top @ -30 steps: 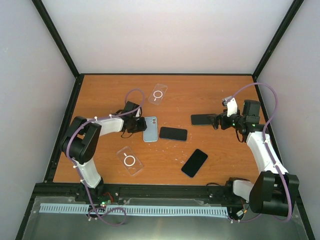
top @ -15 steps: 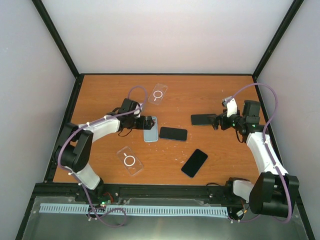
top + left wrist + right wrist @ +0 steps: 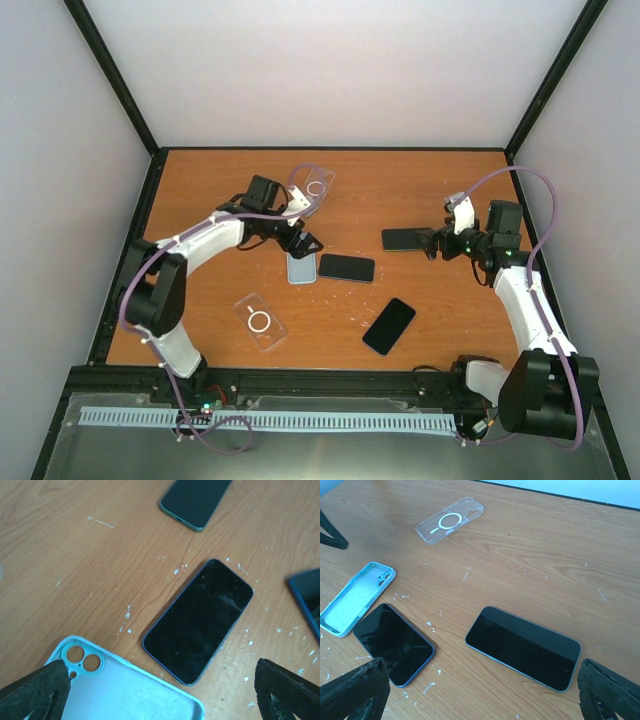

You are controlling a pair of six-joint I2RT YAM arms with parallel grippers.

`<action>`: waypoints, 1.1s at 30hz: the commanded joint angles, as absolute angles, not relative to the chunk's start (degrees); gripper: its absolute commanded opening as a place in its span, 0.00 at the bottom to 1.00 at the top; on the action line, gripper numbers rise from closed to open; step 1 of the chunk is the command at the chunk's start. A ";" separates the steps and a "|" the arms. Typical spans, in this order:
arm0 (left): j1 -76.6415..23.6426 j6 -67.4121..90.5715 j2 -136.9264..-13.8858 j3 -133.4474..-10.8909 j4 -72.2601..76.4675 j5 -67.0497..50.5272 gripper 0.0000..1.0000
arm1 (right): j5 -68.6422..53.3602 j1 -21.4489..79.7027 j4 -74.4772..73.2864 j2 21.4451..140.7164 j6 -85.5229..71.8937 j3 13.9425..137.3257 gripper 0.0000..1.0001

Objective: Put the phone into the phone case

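Evidently the phone [image 3: 198,621] closest to the work is the dark, blue-edged slab lying screen up on the table [image 3: 420,180]. It sits just beside the light blue case [image 3: 125,692], which appears to lie open side up with its camera holes showing. The left gripper [image 3: 300,243] hovers over that case with its jaws spread wide and nothing between them. The right gripper [image 3: 433,243] hangs near a 2nd phone [image 3: 522,647], its jaws likewise apart and empty.

I judge the phone rigid, fairly dense and slick on its glass face, so a hold across its 2 long edges near the middle looks safest. Lying flat, it offers little edge to catch. The case is probably light, flexible at the rim and liable to slide when the phone is pressed in, so 1 arm should pin it.
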State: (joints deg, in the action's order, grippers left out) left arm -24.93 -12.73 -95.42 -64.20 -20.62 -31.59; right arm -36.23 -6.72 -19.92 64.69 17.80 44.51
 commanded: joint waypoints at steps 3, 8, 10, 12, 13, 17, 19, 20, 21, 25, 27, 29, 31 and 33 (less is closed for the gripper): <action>-25.31 -38.48 -104.67 -72.76 -33.64 -36.55 1.00 | -37.03 -6.67 -20.22 63.99 17.96 44.42 1.00; -25.48 -44.93 -112.85 -83.52 -42.02 -36.92 1.00 | -36.89 -6.67 -20.73 64.79 17.91 44.84 1.00; -25.99 -46.87 -115.02 -86.75 -43.87 -36.41 1.00 | -36.91 -6.73 -20.79 65.01 17.93 44.96 1.00; -26.87 -48.65 -116.35 -88.13 -44.78 -35.66 1.00 | -36.86 -6.72 -20.81 65.04 17.87 45.00 1.00; -27.61 -49.29 -116.79 -88.34 -44.78 -35.01 1.00 | -36.86 -6.68 -20.82 65.08 17.92 45.08 1.00; -30.83 -51.45 -118.58 -87.86 -42.91 -32.25 1.00 | -36.75 -6.71 -21.17 65.54 17.99 45.42 1.00; -32.43 -52.14 -119.45 -87.26 -40.87 -30.48 1.00 | -36.65 -6.75 -21.18 65.57 18.00 45.44 1.00; -33.11 -52.48 -119.96 -87.32 -40.31 -29.90 1.00 | -36.65 -6.77 -21.25 65.57 17.98 45.44 1.00; -33.95 -52.69 -120.72 -87.67 -39.96 -29.10 1.00 | -36.65 -6.70 -21.27 65.57 17.99 45.44 1.00; -34.92 -53.40 -123.62 -90.06 -40.40 -29.22 1.00 | -36.68 -6.77 -21.44 65.48 18.16 45.50 1.00; -35.17 -53.99 -124.73 -91.03 -40.99 -29.39 1.00 | -36.65 -6.74 -21.53 65.40 18.24 45.48 1.00; -35.59 -54.54 -125.18 -91.01 -41.05 -29.35 1.00 | -36.63 -6.68 -21.53 65.44 18.36 45.58 1.00; -36.14 -54.88 -125.53 -90.45 -40.64 -28.59 1.00 | -36.65 -6.70 -21.58 65.48 18.44 45.61 1.00; -37.00 -54.84 -126.19 -89.86 -39.91 -26.91 1.00 | -36.65 -6.66 -21.62 65.57 18.43 45.71 1.00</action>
State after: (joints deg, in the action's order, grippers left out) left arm -35.57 -52.49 -124.38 -89.17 -40.21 -29.32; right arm -36.49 -6.72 -21.21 65.41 17.82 44.51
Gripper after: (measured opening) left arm 0.997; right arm 0.996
